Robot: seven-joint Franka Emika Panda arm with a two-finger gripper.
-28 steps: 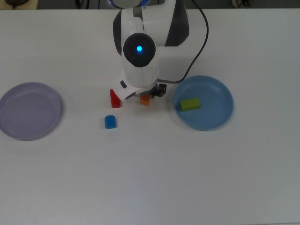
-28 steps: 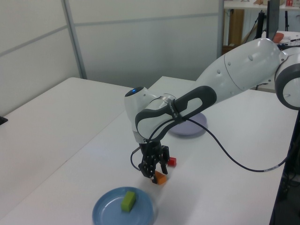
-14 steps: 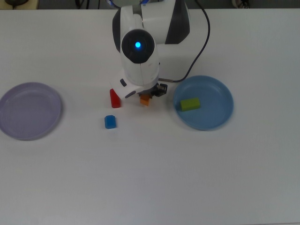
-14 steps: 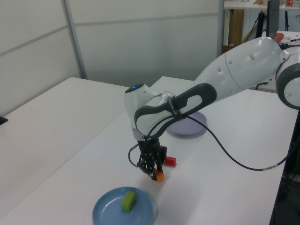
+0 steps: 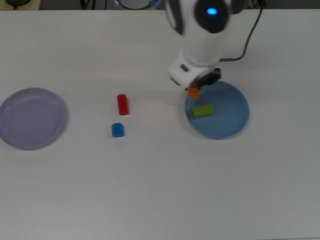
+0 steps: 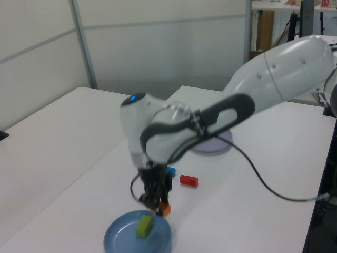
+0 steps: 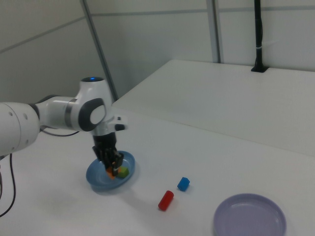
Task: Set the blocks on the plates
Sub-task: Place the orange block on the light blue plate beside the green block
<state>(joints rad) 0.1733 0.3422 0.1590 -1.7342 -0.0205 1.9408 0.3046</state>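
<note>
My gripper (image 5: pixel 196 90) (image 6: pixel 159 207) (image 7: pixel 112 168) is shut on the orange wedge block (image 5: pixel 193 92) (image 6: pixel 165 210) and holds it just above the blue plate's (image 5: pixel 235 112) (image 6: pixel 121 237) (image 7: pixel 96 177) rim, on the top view's left side of it. The green bar (image 5: pixel 203 111) (image 6: pixel 144 225) (image 7: pixel 123 172) lies inside that plate. On the table lie the red cylinder (image 5: pixel 122 104) (image 6: pixel 188 181) (image 7: pixel 166 200) and the small blue block (image 5: pixel 117 130) (image 6: pixel 170 172) (image 7: pixel 183 184), side by side. The lavender plate (image 5: pixel 32 118) (image 6: pixel 216 145) (image 7: pixel 250 216) holds nothing.
The arm's black cable (image 5: pixel 249 35) (image 6: pixel 263 182) trails from the wrist above the table. In the right view a black post (image 7: pixel 257 34) stands on a second table at the back.
The gripper has lifted the orange wedge from beside the red cylinder and carried it to the top view's right, to the blue plate's edge. The other blocks have not moved.
</note>
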